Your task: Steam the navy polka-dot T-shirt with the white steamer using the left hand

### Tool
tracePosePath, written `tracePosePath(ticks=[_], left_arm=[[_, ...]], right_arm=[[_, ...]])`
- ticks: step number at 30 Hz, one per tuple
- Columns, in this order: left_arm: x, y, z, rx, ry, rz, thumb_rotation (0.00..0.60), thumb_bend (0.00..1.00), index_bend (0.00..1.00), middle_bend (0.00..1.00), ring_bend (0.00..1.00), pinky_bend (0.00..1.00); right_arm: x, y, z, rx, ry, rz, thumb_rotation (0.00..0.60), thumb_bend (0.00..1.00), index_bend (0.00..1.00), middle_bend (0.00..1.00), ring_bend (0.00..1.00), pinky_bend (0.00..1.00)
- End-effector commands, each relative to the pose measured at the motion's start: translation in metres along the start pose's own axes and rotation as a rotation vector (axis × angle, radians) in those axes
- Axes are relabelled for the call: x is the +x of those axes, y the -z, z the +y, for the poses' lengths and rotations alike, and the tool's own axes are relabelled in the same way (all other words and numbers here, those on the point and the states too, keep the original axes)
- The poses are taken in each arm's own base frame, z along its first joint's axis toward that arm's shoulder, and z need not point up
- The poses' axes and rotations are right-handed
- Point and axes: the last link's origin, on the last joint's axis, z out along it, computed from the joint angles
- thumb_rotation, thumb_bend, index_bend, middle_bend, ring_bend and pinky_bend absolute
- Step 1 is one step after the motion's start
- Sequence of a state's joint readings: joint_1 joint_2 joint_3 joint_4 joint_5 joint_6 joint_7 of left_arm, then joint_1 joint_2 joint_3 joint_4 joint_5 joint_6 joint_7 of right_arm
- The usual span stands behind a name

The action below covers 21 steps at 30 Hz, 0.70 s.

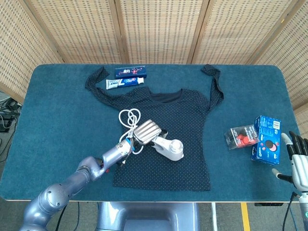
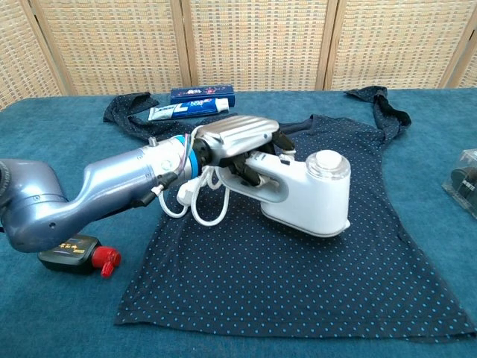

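Observation:
The navy polka-dot T-shirt [image 1: 178, 115] [image 2: 313, 291] lies flat in the middle of the blue table, its sleeves spread toward the back. My left hand [image 1: 147, 130] [image 2: 235, 138] grips the handle of the white steamer [image 1: 169, 148] [image 2: 309, 195], which is over the shirt's lower middle. The steamer's white cord [image 1: 129, 118] [image 2: 201, 201] hangs in loops beside the hand. My right hand [image 1: 297, 159] sits at the table's right front corner with fingers apart and nothing in it; the chest view does not show it.
A toothpaste tube [image 1: 124, 83] [image 2: 182, 111] and a blue box [image 1: 131, 71] [image 2: 201, 95] lie at the back left. A black bottle with a red cap [image 2: 74, 253] sits near my left forearm. Blue and red packets [image 1: 266, 138] lie at the right.

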<state>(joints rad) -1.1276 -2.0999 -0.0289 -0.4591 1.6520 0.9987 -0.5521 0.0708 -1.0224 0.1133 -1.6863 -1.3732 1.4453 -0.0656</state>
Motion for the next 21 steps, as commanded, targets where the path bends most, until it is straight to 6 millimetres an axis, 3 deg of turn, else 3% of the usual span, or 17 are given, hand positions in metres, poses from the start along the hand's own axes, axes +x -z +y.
tracePosePath(ticks=[1,10,21], left_arm=[[-0.009,-0.001,0.007,-0.023,-0.019,-0.019,0.6,0.73,1.0,0.9,0.82,0.97],[-0.022,0.005,0.011,-0.045,-0.036,-0.029,0.6,0.73,1.0,0.9,0.82,0.97],[-0.023,0.009,0.006,-0.046,-0.058,-0.035,0.6,0.73,1.0,0.9,0.82,0.97]], right_arm=[[0.0,0.0,0.0,0.0,-0.001,0.001,0.6,0.0,0.0,0.0,0.0,0.0],[0.002,0.001,0.001,0.0,-0.008,0.005,0.6,0.0,0.0,0.0,0.0,0.0],[0.004,0.002,0.0,0.004,-0.011,0.01,0.6,0.0,0.0,0.0,0.0,0.0]])
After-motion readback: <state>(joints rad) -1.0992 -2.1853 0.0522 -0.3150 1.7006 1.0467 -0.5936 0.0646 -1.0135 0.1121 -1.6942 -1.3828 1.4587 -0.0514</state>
